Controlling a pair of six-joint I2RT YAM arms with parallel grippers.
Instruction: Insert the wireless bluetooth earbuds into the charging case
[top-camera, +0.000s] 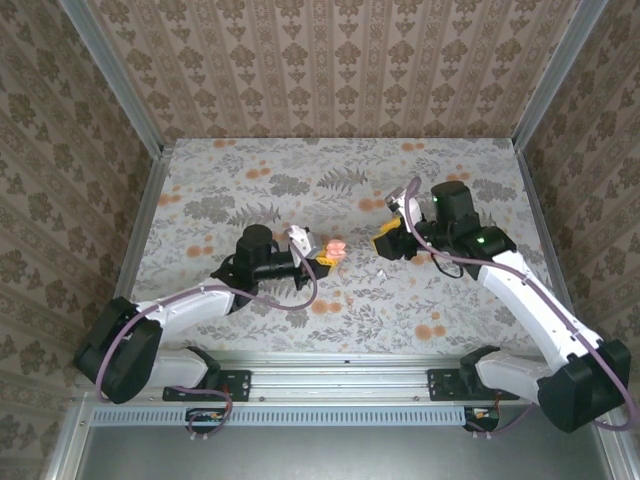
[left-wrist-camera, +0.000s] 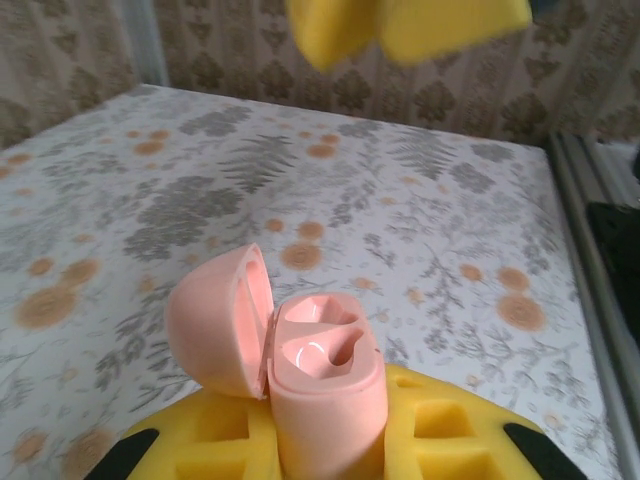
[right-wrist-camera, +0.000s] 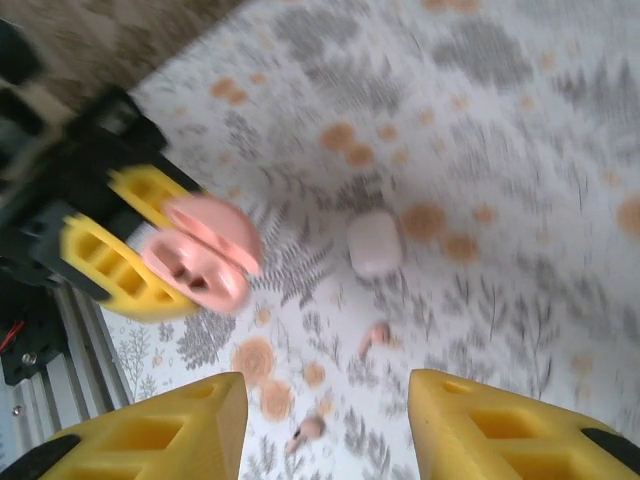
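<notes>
My left gripper (left-wrist-camera: 325, 445) is shut on the charging case (left-wrist-camera: 325, 380), a pink rounded box held upright with its hinged lid swung open to the left. Both of its sockets are empty. In the top view the case (top-camera: 335, 249) sits at the tip of the left gripper (top-camera: 322, 258), above the table's middle. My right gripper (right-wrist-camera: 328, 420) hangs open over the table with nothing between its fingers. Below it lie two small pinkish earbuds, one (right-wrist-camera: 375, 338) further off, the other (right-wrist-camera: 305, 432) nearer its left finger. The held case (right-wrist-camera: 195, 262) shows at the left of that view.
A small pale closed rounded box (right-wrist-camera: 375, 243) lies on the flowered tablecloth (top-camera: 300, 180) beyond the earbuds. The right gripper (top-camera: 388, 243) is a short way right of the case. Patterned walls enclose the table; a metal rail (top-camera: 340, 365) runs along the near edge.
</notes>
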